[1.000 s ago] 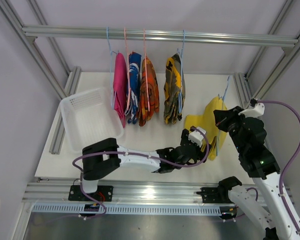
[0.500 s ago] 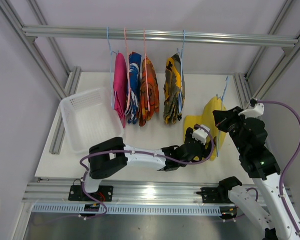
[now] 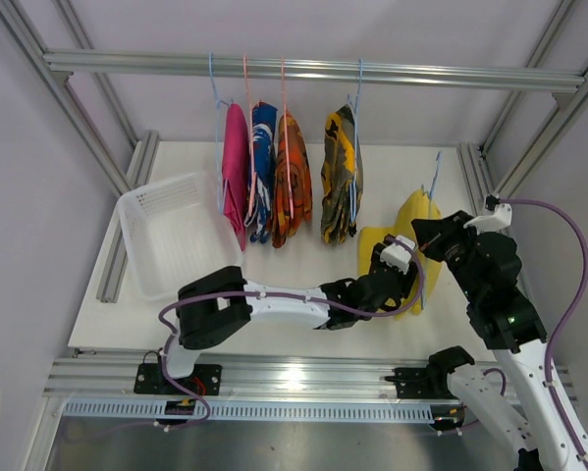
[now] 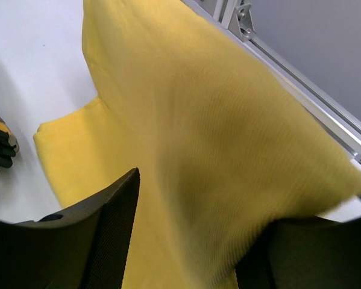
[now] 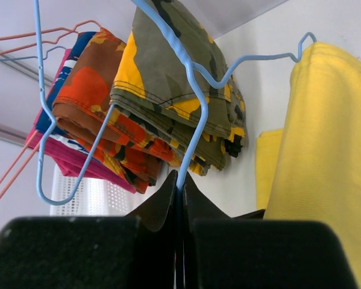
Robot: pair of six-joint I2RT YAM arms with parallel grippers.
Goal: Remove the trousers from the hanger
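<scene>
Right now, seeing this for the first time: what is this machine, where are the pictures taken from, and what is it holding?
It is two robot arms bolted at the near edge of a table. The overhead picture looks down from above and behind them; the other two come from a camera on each wrist. The right gripper is shut on a blue wire hanger carrying plain yellow trousers. The left gripper has its fingers apart on either side of that yellow cloth. Four more pairs hang from the rail, and a white basket sits on the table.
</scene>
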